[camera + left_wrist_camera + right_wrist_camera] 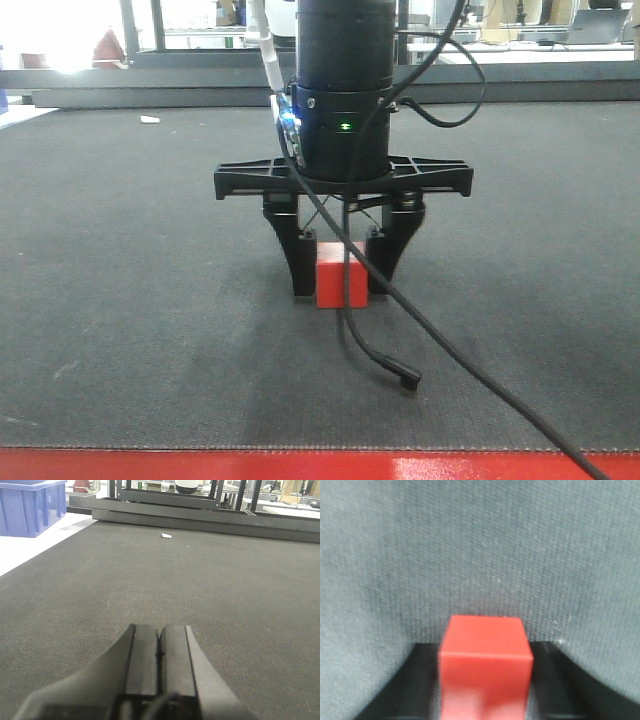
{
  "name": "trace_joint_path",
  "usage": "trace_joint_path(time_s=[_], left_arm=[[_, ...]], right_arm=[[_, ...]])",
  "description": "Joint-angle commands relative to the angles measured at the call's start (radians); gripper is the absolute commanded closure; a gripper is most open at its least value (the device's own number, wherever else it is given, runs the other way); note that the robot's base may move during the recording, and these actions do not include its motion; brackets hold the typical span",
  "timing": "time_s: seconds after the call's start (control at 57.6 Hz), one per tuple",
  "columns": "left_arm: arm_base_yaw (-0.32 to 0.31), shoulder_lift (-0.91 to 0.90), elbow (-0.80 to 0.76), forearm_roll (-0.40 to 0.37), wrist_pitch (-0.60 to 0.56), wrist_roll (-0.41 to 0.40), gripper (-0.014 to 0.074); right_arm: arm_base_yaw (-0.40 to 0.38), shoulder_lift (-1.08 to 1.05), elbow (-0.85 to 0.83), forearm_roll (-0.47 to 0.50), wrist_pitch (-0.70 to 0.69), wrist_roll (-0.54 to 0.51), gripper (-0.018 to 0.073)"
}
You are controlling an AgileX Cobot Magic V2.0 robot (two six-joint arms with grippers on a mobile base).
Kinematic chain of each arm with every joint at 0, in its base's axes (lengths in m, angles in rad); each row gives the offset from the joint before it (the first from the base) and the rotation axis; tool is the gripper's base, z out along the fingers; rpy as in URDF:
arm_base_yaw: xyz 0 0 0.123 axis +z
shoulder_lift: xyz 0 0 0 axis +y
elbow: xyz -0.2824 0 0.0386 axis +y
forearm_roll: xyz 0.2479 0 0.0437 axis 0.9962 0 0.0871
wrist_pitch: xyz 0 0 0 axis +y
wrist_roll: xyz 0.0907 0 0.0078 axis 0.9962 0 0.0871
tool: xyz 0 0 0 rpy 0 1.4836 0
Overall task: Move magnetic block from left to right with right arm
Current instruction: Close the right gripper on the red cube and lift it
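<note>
Exterior front-facing view: right claw [341, 292] closed onto the magnetic block [338, 278].
A plain red cube, matte and crisp-edged, it sits on the dark mat [140, 260] between the claw's fingers, which appear to press its two side faces. It looks rigid and light; the flat opposite faces suit gripping, though smooth sides may slip. The left claw [159, 652] is pinched together, empty.

magnetic block [340, 285] smooth matt red, looks plastic. my right gripper [342, 288] matt black plastic, left gripper [159, 650] same. mat [120, 250] dark grey, rough woven cloth. cable [470, 368] slick black. edge strip [300, 467] glossy red.
</note>
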Motion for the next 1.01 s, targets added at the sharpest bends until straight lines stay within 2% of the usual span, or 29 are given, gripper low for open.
trace_joint_path(time_s=[0.0,0.33,0.573,0.781,0.99], left_arm=[[-0.002,-0.010,0.008,-0.003,-0.084,-0.002,0.0713],[-0.002,-0.010,0.008,-0.003,-0.084,-0.002,0.0713],[-0.002,-0.010,0.008,-0.003,-0.084,-0.002,0.0713],[-0.002,-0.010,0.008,-0.003,-0.084,-0.002,0.0713],[-0.002,-0.010,0.008,-0.003,-0.084,-0.002,0.0713]], right_arm=[[-0.002,-0.062,-0.035,-0.014,0.008,0.000,0.0291],[-0.002,-0.160,-0.035,-0.038,0.023,-0.009,0.0315],[-0.032,-0.294,0.023,-0.065,0.044,-0.092,0.0315],[-0.108,-0.466,0.186,-0.074,-0.011,-0.192,0.0315],[-0.239,-0.632,0.386,-0.070,-0.108,-0.378,0.0315]])
